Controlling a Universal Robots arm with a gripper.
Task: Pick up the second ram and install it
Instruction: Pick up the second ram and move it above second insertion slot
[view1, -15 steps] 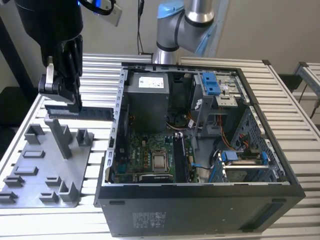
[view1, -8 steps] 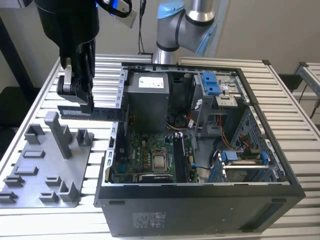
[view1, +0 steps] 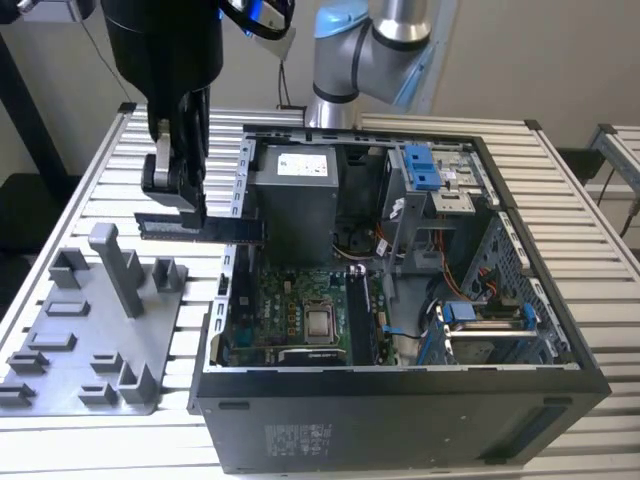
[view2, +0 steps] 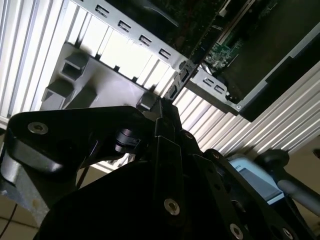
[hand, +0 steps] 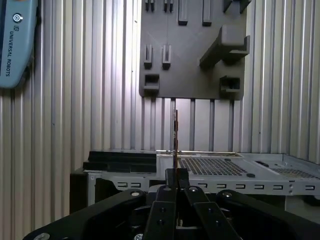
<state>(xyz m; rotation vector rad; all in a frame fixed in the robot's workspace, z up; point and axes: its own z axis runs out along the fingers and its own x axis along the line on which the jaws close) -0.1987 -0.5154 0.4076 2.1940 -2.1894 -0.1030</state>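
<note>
My gripper (view1: 186, 208) hangs above the table between the grey tray (view1: 60, 350) and the open computer case (view1: 400, 420), shut on the second ram (view1: 215, 229). The ram is a thin dark stick held level, and its far end reaches over the case's left wall. In the first wrist view the ram (hand: 175, 132) shows edge-on, rising from between the fingers (hand: 170, 176), with the tray (hand: 192, 75) beyond it. In the second wrist view the ram (view2: 181, 76) points at the case's edge. The motherboard (view1: 290, 310) lies on the case floor.
The case holds a grey power supply (view1: 295, 195), blue drive brackets (view1: 422, 165) and cables. An upright post (view1: 118, 265) and small blocks stand on the tray. The arm's base (view1: 345, 70) stands behind the case. The slatted table (view1: 590, 260) runs around everything.
</note>
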